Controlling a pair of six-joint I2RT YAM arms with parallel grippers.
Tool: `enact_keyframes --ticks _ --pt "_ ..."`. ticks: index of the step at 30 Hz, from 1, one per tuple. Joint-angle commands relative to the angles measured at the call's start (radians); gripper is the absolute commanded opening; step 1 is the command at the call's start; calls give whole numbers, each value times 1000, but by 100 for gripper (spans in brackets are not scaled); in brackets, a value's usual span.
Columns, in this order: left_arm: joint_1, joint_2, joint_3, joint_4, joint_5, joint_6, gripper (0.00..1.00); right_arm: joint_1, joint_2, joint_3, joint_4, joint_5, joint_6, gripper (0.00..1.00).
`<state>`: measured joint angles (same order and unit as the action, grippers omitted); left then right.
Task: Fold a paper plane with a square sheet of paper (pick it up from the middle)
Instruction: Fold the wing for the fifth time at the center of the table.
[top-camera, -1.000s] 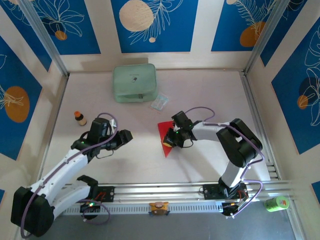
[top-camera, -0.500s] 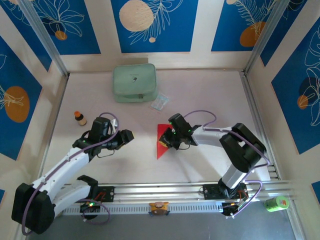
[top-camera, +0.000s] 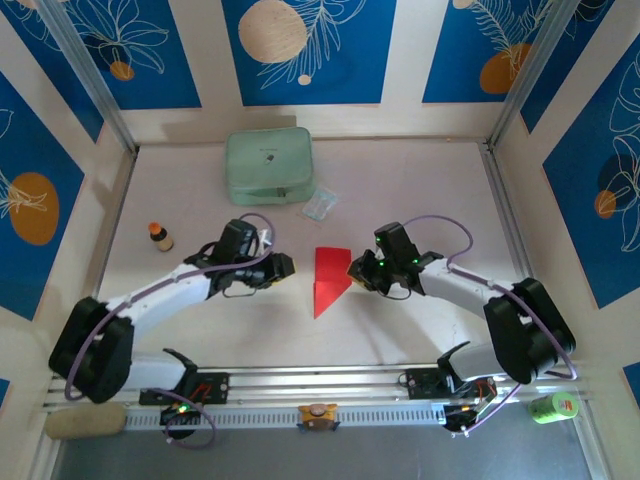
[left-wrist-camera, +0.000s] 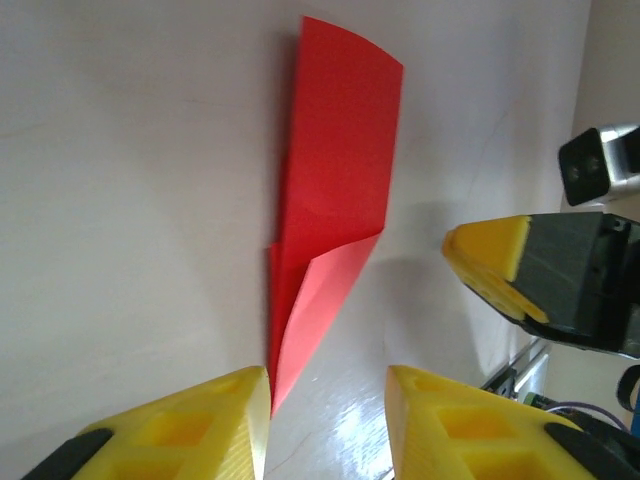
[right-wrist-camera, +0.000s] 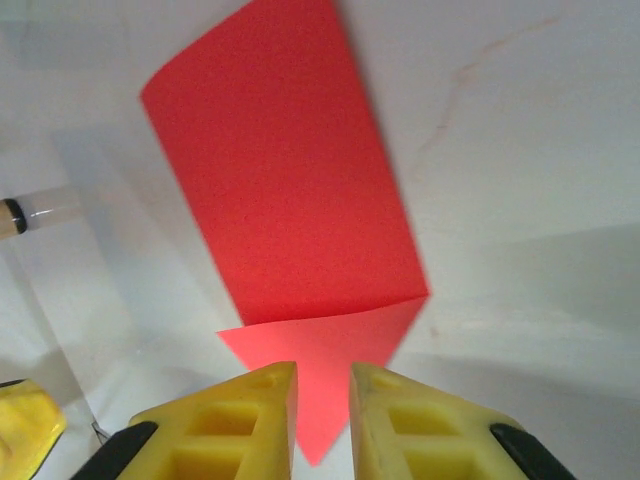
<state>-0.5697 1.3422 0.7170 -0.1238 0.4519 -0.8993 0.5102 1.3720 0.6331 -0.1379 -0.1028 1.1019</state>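
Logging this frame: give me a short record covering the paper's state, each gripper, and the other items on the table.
paper: square sheet of paper, red, partly folded, flat on the table, pointed end toward the arms
left gripper: jaws apart, low at the paper's left side, holding nothing
right gripper: jaws narrowly apart over a paper corner, no grip
position: paper lies between both grippers
other items: pale green pouch, small clear packet, small bottle
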Motion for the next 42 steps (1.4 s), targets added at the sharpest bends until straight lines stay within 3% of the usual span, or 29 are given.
enact_keyframes --ticks 1,6,12,15,20,31,38,42 --pt "-62 97 77 78 29 -5 34 -33 -26 -21 -38 -55 -45 22" --pt "-115 253 176 94 37 16 29 -48 -65 -78 10 -80 -36 24" --pt "-114 385 260 79 19 54 27 -55 -119 -146 39 -94 -6 25" --pt "-113 445 318 72 24 89 27 -55 -161 -185 66 -100 9 33" --pt "-105 541 385 33 38 125 21 -56 -163 -199 66 -133 1 35" --pt "-85 591 281 117 113 93 9 -52 -91 -149 84 -147 -9 39" --pt "-87 540 136 265 194 24 8 -46 -2 -131 159 -204 5 42" --pt "-87 524 102 283 185 16 8 -32 42 -115 171 -201 13 43"
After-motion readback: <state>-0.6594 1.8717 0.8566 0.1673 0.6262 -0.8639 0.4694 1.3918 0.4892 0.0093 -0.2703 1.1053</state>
